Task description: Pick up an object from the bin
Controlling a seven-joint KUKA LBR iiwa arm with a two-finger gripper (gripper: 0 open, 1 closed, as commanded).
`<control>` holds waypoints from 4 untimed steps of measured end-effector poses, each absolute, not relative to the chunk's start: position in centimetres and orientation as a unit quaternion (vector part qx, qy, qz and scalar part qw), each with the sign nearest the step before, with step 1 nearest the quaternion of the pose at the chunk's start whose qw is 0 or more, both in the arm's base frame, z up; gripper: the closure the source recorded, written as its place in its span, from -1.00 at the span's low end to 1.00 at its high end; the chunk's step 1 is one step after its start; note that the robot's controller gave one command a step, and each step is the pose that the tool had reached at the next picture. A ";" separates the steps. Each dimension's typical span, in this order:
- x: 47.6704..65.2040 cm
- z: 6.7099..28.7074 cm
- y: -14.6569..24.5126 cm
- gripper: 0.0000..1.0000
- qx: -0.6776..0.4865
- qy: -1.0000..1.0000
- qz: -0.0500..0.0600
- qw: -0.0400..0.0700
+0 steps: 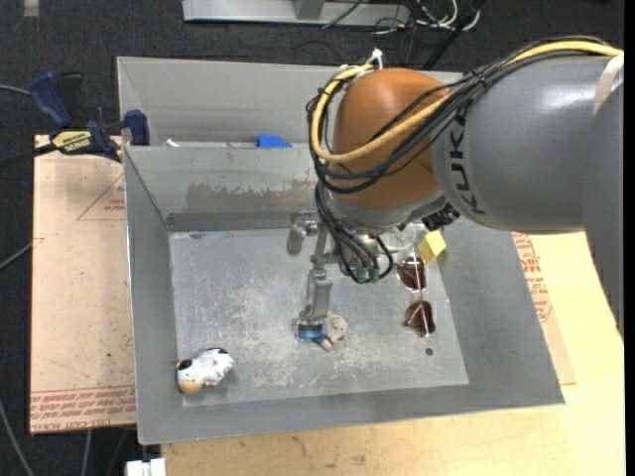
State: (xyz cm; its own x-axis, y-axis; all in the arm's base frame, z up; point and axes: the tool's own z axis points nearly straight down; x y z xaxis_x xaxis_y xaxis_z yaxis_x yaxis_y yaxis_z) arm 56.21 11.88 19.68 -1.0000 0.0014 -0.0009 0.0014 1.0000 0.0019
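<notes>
Claw (316, 331), down at the bin (149, 266) floor, opening cannot be told: small blue-and-tan object (330, 332) at the claw's tip, slightly to its right; sunglasses (417, 300) farther right; white toy (203, 368) well left.

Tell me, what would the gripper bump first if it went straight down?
Probably the small beige-and-blue thing right at the tip of the gripper, mid-bin. Depth is unclear, so it might meet the bare bin floor beside it instead.
</notes>
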 end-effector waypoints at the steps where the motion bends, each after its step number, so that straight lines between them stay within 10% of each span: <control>1: 56.2 19.7 11.9 -1.00 0.001 1.000 0.001 0.000; 2: 56.2 19.5 11.8 -1.00 -0.005 1.000 0.001 0.002; 4: 58.2 8.3 10.4 -1.00 -0.058 0.998 0.000 -0.002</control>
